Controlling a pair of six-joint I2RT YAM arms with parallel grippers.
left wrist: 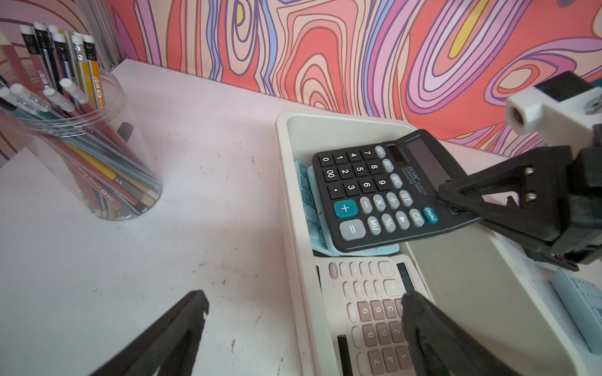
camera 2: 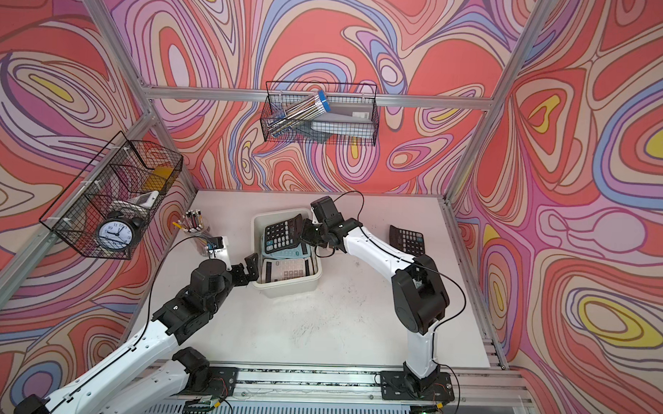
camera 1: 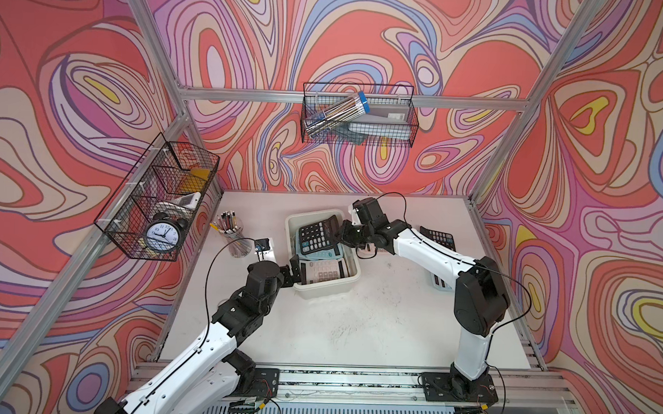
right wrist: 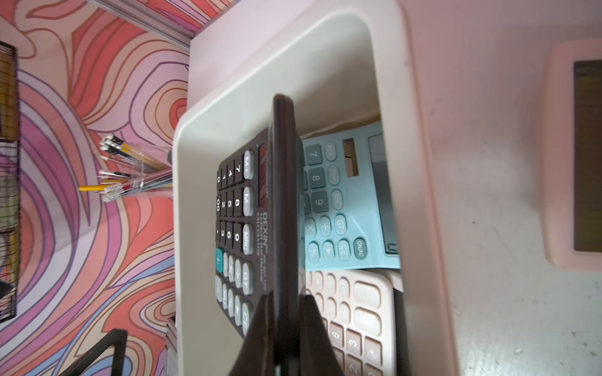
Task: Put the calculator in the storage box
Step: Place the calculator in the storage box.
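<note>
Both top views: we look from high over the front edge, steeply down across the table (camera 1: 356, 322) to the back wall (camera 1: 324, 166), far off, framing nearly identical. Left wrist: low, close beside the storage box (left wrist: 288, 201), facing that wall. Right wrist: very near, looking down into it. All four share box and black calculator (camera 1: 315, 234).

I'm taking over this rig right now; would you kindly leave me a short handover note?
Left gripper: open, empty, straddling the box's left wall near its front corner.
Right gripper: shut on the black calculator, held tilted over the box's far end, above the blue calculator.
Done: the blue calculator and the pink calculator lie in the box.
Left: lower and release the black calculator. A second black calculator lies on the table behind the right arm.
</note>
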